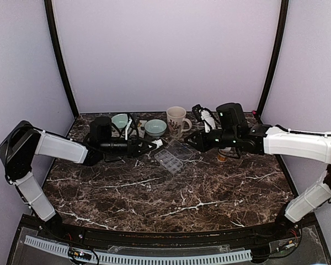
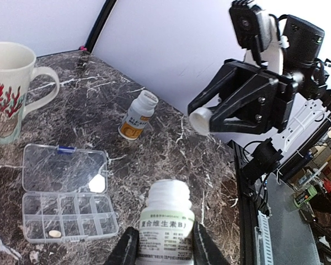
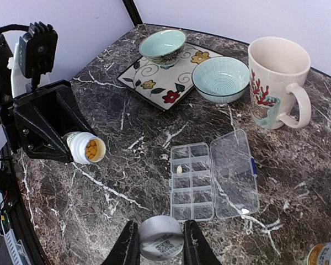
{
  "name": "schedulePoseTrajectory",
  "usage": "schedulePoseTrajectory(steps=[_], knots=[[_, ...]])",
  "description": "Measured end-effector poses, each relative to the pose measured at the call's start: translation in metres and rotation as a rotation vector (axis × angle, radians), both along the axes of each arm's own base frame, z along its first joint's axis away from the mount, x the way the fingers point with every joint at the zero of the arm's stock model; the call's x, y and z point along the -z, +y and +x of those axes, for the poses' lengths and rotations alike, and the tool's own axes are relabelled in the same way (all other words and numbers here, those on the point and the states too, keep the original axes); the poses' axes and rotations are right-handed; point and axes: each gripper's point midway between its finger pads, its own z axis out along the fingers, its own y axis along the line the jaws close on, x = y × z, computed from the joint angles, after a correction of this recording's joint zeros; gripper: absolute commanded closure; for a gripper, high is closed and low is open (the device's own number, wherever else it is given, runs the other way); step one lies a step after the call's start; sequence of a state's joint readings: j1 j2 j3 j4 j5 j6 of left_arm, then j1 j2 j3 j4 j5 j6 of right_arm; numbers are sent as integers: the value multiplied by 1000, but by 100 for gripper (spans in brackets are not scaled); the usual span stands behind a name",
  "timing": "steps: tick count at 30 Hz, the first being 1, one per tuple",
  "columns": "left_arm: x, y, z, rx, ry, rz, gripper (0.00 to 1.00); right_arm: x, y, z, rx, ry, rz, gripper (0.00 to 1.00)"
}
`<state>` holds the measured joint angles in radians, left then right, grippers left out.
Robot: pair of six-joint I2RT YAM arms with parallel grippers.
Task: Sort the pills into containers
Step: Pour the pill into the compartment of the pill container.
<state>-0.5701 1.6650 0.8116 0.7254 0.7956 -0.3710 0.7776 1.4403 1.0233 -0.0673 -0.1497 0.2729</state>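
The containers are a clear organiser box point(image 1: 174, 156) lying open between both arms, lid flat beside the compartments point(image 3: 193, 182). One pale pill point(image 3: 179, 170) lies in a compartment, also visible in the left wrist view as a pill point(image 2: 55, 234). My left gripper point(image 2: 165, 246) is shut on a white pill bottle point(image 2: 165, 218), held above the table left of the box. Its uncapped mouth shows yellow pills point(image 3: 90, 149). My right gripper point(image 3: 160, 242) is shut on the white bottle cap point(image 3: 161, 236), right of the box.
A coral-pattern mug point(image 1: 177, 120) stands behind the box. Two pale green bowls point(image 3: 163, 44) point(image 3: 220, 77) sit at the back left, one of them on a flowered plate point(image 3: 154, 83). An amber pill bottle point(image 2: 138, 116) stands under the right arm.
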Motion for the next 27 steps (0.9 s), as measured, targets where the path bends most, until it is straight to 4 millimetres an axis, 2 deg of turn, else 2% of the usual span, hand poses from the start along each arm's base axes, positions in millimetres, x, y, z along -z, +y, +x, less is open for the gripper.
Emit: schedulePoseTrajectory(steps=[8,15,21,27], knots=[[42,-2,10,-57,25,59,100,-7,-11,1,55,-31,34,100],[69,-8,13,-72,29,97,100,3,-15,1,79,-19,34,100],[88,-7,17,-96,35,129,100,5,-18,0,88,-19,33,100],[99,-5,22,-118,28,154,100,0,-18,0,92,-27,43,100]])
